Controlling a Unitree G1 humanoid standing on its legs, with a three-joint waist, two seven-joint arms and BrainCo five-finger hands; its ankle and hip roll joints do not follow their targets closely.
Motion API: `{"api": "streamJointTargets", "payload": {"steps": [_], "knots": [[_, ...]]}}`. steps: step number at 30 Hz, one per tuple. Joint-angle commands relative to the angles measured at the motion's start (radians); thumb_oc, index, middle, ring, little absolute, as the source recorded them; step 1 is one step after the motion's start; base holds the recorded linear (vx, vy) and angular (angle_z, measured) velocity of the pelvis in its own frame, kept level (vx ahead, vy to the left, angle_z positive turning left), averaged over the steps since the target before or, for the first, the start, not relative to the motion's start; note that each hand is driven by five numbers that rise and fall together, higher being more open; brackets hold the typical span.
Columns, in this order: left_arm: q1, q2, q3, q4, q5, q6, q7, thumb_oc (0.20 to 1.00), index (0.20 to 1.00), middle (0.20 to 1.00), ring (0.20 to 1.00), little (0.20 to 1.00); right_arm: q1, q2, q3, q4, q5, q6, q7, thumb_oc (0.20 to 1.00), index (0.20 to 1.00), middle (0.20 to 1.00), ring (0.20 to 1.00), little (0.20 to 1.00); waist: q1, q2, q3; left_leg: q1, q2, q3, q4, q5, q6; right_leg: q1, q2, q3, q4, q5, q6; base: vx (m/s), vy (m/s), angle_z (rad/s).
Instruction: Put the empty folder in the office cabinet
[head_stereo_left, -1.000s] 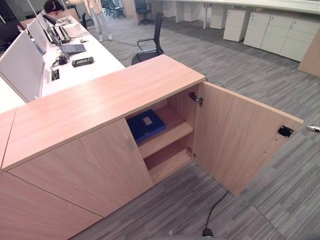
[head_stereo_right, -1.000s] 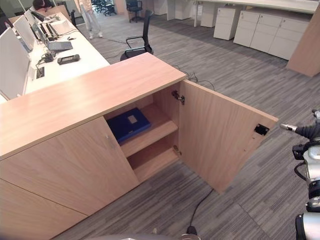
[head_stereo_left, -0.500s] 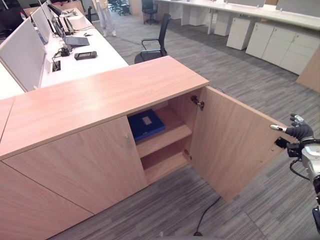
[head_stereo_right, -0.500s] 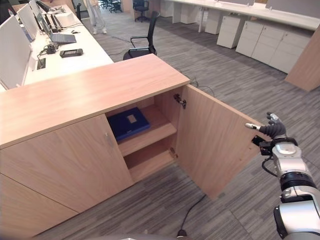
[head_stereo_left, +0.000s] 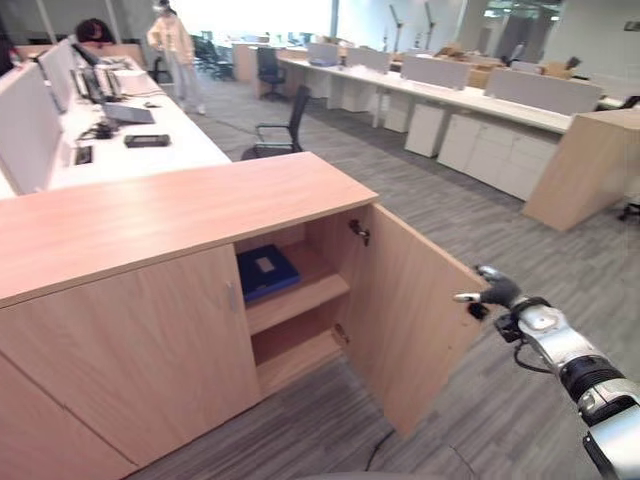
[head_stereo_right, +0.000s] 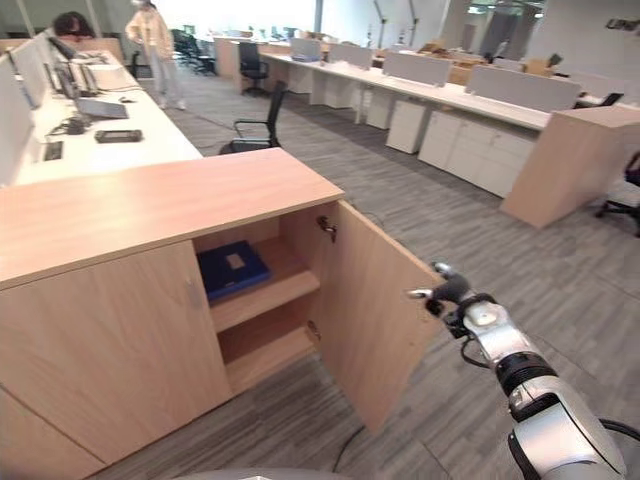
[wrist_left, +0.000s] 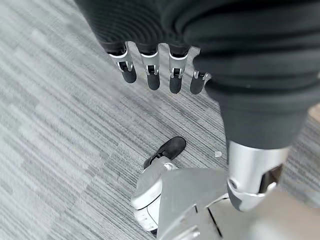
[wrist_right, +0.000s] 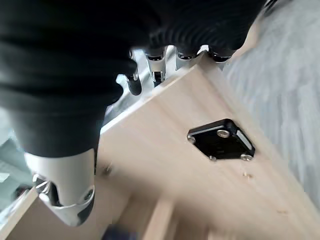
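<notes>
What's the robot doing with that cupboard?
The blue folder already lies on the upper shelf inside the wooden office cabinet. The cabinet door stands wide open, and the robot's right hand is at the door's outer edge, its fingers reaching over the top corner. It looks ready to swing the door shut. The left hand hangs relaxed above the carpet.

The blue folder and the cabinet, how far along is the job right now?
Done: the blue folder lies on the upper shelf of the office cabinet. In hand: the right hand is at the top outer corner of the open door, its fingers hooked over the edge beside the black latch plate. The left hand hangs over the floor, fingers relaxed. Left: likely just swinging the door shut.
</notes>
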Motion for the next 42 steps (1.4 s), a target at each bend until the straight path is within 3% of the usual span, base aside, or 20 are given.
{"api": "streamJointTargets", "payload": {"steps": [1,3,4,6,14,20,22,26,27,29,31,36,38,42], "knots": [[-0.105,-0.002,0.023,0.025,0.052,-0.003,0.007,1.000,1.000,1.000,1.000,1.000,-0.026,0.304,0.295,-0.187,0.418,-0.024,0.308,1.000,1.000,1.000,1.000,1.000,0.092,-0.030,0.085,0.024,-0.048,0.006,0.006,-0.036,-0.027,0.064,-0.026,0.003,0.010,-0.086,0.029,-0.02,0.011,-0.36],[-0.108,-0.001,0.024,0.016,0.062,-0.004,0.014,1.000,1.000,1.000,1.000,1.000,-0.033,0.309,0.316,-0.232,0.472,-0.020,0.315,1.000,1.000,1.000,1.000,1.000,0.098,-0.030,0.086,0.023,-0.047,0.005,0.007,-0.036,-0.027,0.063,-0.027,0.000,0.011,-0.087,0.030,-0.01,0.006,-0.17],[-0.112,0.004,0.023,-0.014,0.089,-0.010,0.026,1.000,1.000,1.000,1.000,1.000,-0.044,0.308,0.350,-0.335,0.604,-0.020,0.324,1.000,1.000,1.000,1.000,1.000,0.112,-0.033,0.087,0.021,-0.047,0.008,0.010,-0.036,-0.027,0.061,-0.030,-0.007,0.014,-0.084,0.033,-0.02,0.025,0.28],[-0.109,0.004,0.022,-0.017,0.093,-0.010,0.030,1.000,1.000,1.000,1.000,1.000,-0.051,0.305,0.356,-0.364,0.638,-0.025,0.322,1.000,1.000,1.000,1.000,1.000,0.116,-0.035,0.087,0.020,-0.047,0.009,0.010,-0.036,-0.027,0.060,-0.031,-0.009,0.015,-0.082,0.033,-0.01,0.018,0.56],[-0.079,-0.009,0.037,-0.054,0.098,-0.036,0.080,1.000,1.000,1.000,1.000,1.000,-0.024,0.284,0.344,-0.458,0.710,-0.058,0.295,1.000,1.000,1.000,1.000,1.000,0.134,-0.048,0.088,0.014,-0.044,0.018,0.014,-0.035,-0.027,0.051,-0.034,-0.015,0.023,-0.077,0.035,0.00,0.015,0.37],[-0.213,-0.017,0.017,-0.125,0.058,-0.049,0.137,1.000,1.000,1.000,1.000,1.000,0.027,0.276,0.357,-0.472,0.729,-0.074,0.269,1.000,1.000,1.000,1.000,1.000,0.119,-0.053,0.084,0.017,-0.042,0.027,0.015,-0.038,-0.033,0.045,-0.038,-0.015,0.023,-0.068,0.038,0.00,0.013,-0.04],[-0.276,0.015,0.017,-0.135,0.042,-0.056,0.166,1.000,1.000,1.000,1.000,1.000,0.090,0.266,0.331,-0.366,0.619,-0.066,0.264,1.000,1.000,1.000,1.000,1.000,0.111,-0.051,0.086,0.014,-0.043,0.024,0.014,-0.037,-0.035,0.042,-0.040,-0.018,0.025,-0.066,0.041,-0.02,0.043,0.02],[-0.265,-0.039,0.007,-0.132,-0.051,-0.075,0.146,1.000,1.000,1.000,1.000,1.000,0.202,0.318,0.273,-0.063,0.344,-0.052,0.236,1.000,1.000,1.000,1.000,1.000,0.108,-0.050,0.089,0.009,-0.047,0.014,0.012,-0.037,-0.033,0.042,-0.045,-0.025,0.026,-0.064,0.044,-0.01,0.028,-0.08],[-0.265,-0.039,0.007,-0.132,-0.051,-0.075,0.146,1.000,1.000,1.000,1.000,1.000,0.202,0.318,0.273,-0.063,0.344,-0.052,0.236,1.000,1.000,1.000,1.000,1.000,0.108,-0.050,0.088,0.008,-0.047,0.014,0.012,-0.037,-0.033,0.041,-0.045,-0.026,0.026,-0.064,0.044,-0.02,0.025,0.10],[-0.226,-0.092,-0.014,-0.137,-0.154,-0.080,0.125,1.000,1.000,1.000,1.000,1.000,0.280,0.430,0.172,0.305,0.092,-0.061,0.165,1.000,1.000,1.000,1.000,1.000,0.116,-0.048,0.089,-0.002,-0.054,-0.009,0.012,-0.035,-0.029,0.045,-0.047,-0.038,0.026,-0.068,0.044,-0.02,0.037,0.21],[-0.206,-0.099,-0.024,-0.141,-0.170,-0.076,0.126,1.000,1.000,1.000,1.000,1.000,0.297,0.481,0.111,0.486,-0.056,-0.072,0.108,1.000,1.000,1.000,1.000,1.000,0.120,-0.044,0.087,-0.006,-0.058,-0.023,0.012,-0.035,-0.026,0.048,-0.050,-0.045,0.025,-0.069,0.044,0.00,0.037,0.16],[-0.221,-0.108,-0.030,-0.153,-0.254,-0.081,0.099,1.000,1.000,1.000,1.000,1.000,0.320,0.574,-0.082,0.835,-0.144,-0.067,-0.011,1.000,1.000,1.000,1.000,1.000,0.126,-0.030,0.080,-0.011,-0.069,-0.056,0.011,-0.035,-0.016,0.060,-0.054,-0.058,0.024,-0.075,0.044,0.01,0.036,0.30],[-0.226,-0.108,-0.010,-0.210,-0.396,-0.085,0.073,1.000,1.000,1.000,1.000,1.000,0.351,0.584,-0.116,0.881,-0.136,-0.060,-0.024,1.000,1.000,1.000,1.000,1.000,0.127,-0.023,0.075,-0.011,-0.075,-0.077,0.011,-0.036,-0.012,0.073,-0.057,-0.068,0.024,-0.079,0.043,0.04,0.044,0.26],[-0.209,-0.150,0.021,-0.201,-0.519,-0.085,0.029,1.000,1.000,1.000,1.000,1.000,0.374,0.604,-0.117,0.864,-0.085,-0.066,-0.010,1.000,1.000,1.000,1.000,1.000,0.128,-0.017,0.075,-0.008,-0.082,-0.097,0.008,-0.038,-0.009,0.083,-0.061,-0.075,0.028,-0.083,0.044,0.01,0.010,0.02]]}}
